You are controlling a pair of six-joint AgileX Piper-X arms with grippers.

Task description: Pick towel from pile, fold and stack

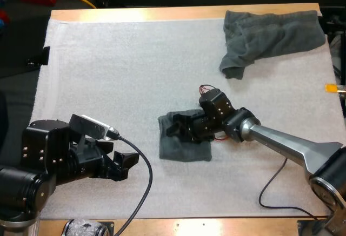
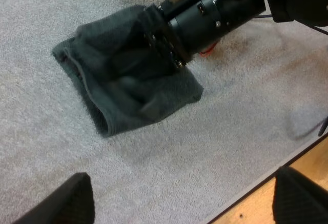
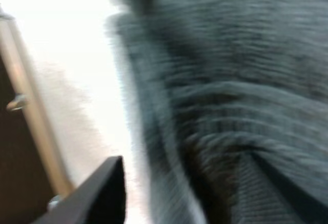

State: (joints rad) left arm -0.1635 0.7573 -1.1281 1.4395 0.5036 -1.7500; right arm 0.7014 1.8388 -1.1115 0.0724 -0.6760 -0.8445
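At mid-mat, my right gripper (image 1: pixel 181 128) sits down on the folded towel (image 1: pixel 184 145), a small dark grey-green square lying flat on the white mat (image 1: pixel 108 74), a little nearer the table's (image 1: pixel 189 13) near edge than its far one. The gripper's head lies over the towel's far half, reaching in from the right with the arm stretched low across the mat. The left wrist view shows its black barrel laid on the cloth, the towel's doubled edge curling out beside it. The right wrist view shows ribbed weave close up against the camera, with a strip of mat just beyond. Whether this gripper pinches the cloth or merely presses on it I cannot tell; its tip is lost against the dark fabric. My left gripper (image 1: pixel 123 167) hangs over the mat's near left part, well apart from the folded towel and pointed toward it. Its two fingers (image 2: pixel 61 203) are spread wide with only bare mat between them, holding and touching nothing. The crumpled towel (image 1: pixel 270 36) lies in a loose heap at the mat's far right corner, one end trailing toward the middle, well apart from both grippers.
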